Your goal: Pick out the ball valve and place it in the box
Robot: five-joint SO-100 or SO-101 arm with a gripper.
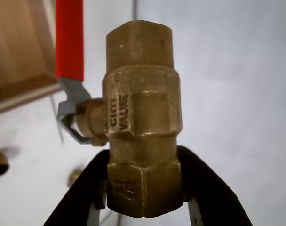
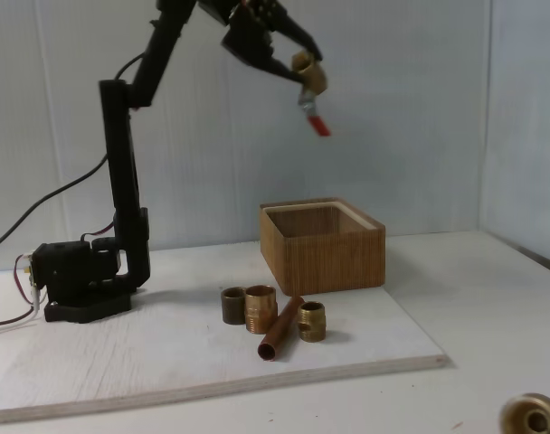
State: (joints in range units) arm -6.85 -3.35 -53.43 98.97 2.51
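High in the air, my gripper [image 2: 299, 65] is shut on the ball valve [image 2: 309, 76], a knobbly brass body with its red lever handle [image 2: 317, 124] hanging down. In the wrist view the valve [image 1: 142, 117] stands between my two black fingers [image 1: 213, 188], which clamp its lower hex end; my gripper [image 1: 143, 188] is closed around it and the red lever [image 1: 69, 37] points up at the left. The wooden box [image 2: 323, 249], square with ribbed walls and a pale rim, sits on the board below the valve. A corner of the box [image 1: 18, 52] appears at the wrist view's upper left.
Short brass fittings [image 2: 260, 307] and a copper tube [image 2: 280, 329] lie on the white board [image 2: 166, 362] in front of the box. A larger brass fitting [image 2: 534, 418] sits at the bottom right. The arm's base [image 2: 80, 280] and cables stand at the left.
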